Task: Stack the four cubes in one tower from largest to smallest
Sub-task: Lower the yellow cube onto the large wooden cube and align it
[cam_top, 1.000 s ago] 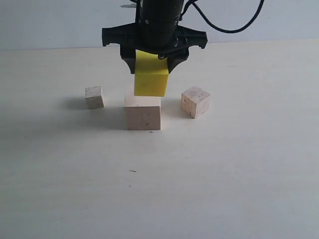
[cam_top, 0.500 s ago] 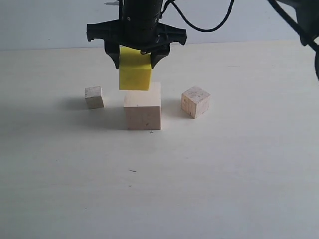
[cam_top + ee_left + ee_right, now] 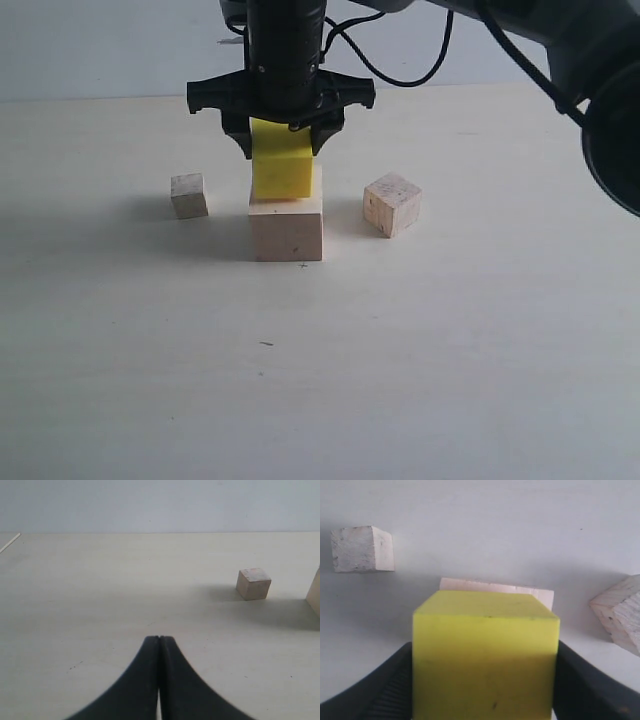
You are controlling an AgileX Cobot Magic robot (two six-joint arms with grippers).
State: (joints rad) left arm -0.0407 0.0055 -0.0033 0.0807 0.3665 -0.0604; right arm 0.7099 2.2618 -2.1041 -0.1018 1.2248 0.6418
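My right gripper (image 3: 283, 148) is shut on the yellow cube (image 3: 282, 172), one finger on each side of it (image 3: 485, 655). The yellow cube is directly over the large pale wood cube (image 3: 287, 228), its underside level with that cube's top face; I cannot tell whether they touch. In the right wrist view only a strip of the large cube (image 3: 495, 586) shows behind the yellow one. The tiny wood cube (image 3: 189, 195) sits to the left, the medium wood cube (image 3: 392, 204) to the right. My left gripper (image 3: 159, 639) is shut on nothing, well above the table, with the tiny cube (image 3: 253, 583) ahead of it.
The right arm (image 3: 600, 90) and its black cable reach in from the upper right. A small dark speck (image 3: 266, 343) lies on the pale tabletop in front of the cubes. The large cube's edge (image 3: 316, 597) shows at the side of the left wrist view.
The right gripper has carried the yellow cube leftward, then back slightly and down, from above the large cube to its top. The other cubes have not moved.
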